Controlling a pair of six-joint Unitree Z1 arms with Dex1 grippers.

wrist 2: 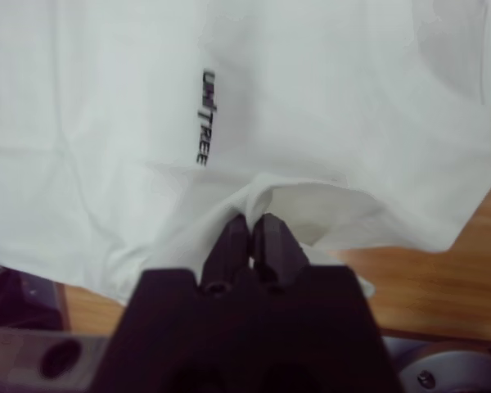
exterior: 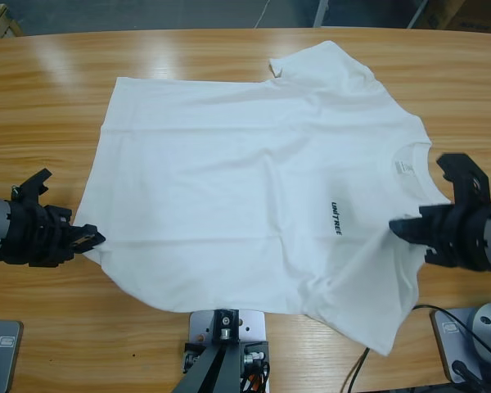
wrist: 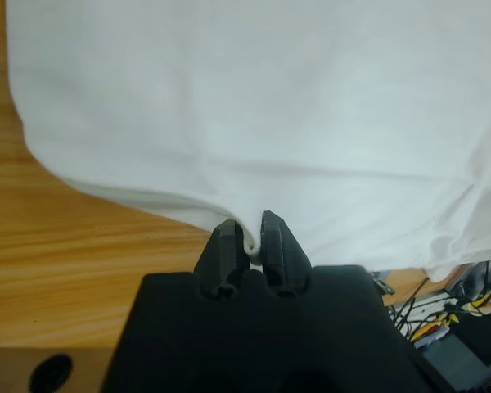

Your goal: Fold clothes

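The white shirt (exterior: 254, 188) lies flat on the wooden surface (exterior: 49, 98). The left gripper (wrist: 248, 237) has its jaws pinched on the shirt's bottom edge. The right gripper (wrist 2: 250, 229) has its jaws pinched on the cloth beside the sleeve.

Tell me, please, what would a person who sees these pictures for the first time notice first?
First, the large white T-shirt spread flat across the middle of the wooden table, its small dark chest lettering near the collar. Next, the two black grippers at opposite ends: the left gripper is shut on the shirt's hem corner, and the right gripper is shut on a pinch of cloth by the near sleeve.
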